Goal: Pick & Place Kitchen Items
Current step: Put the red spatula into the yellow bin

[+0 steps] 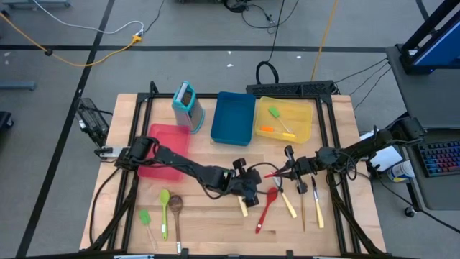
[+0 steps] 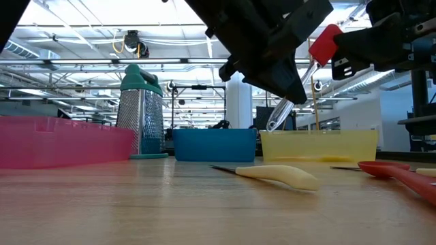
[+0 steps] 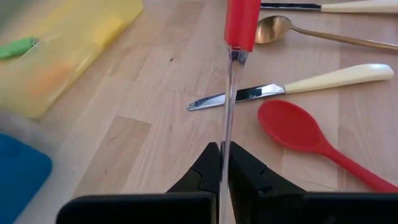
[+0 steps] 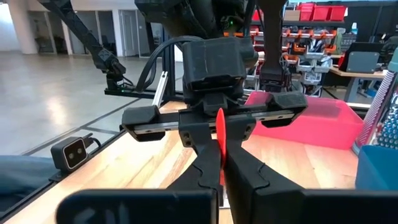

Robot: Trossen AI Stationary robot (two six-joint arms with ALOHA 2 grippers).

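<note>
- Mid-table, the left gripper and right gripper both pinch one red mini spatula, apparently a handover.
- Yellow tray, far right, already holds utensils.

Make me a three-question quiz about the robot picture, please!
1. Where is the orange spatula?
A. in the yellow tray
B. on the floor
C. on a chair

2. What colour is the spoon beside the cream-handled knife?
A. blue
B. red
C. purple

3. What is happening to the red spatula?
A. it lies flat
B. it has snapped
C. both grippers hold it

Answers: 1 A, it lies inside the yellow walls. 2 B, its bowl is plainly red. 3 C, the left gripper is shut on its clear handle and the right gripper on its red blade.
</note>
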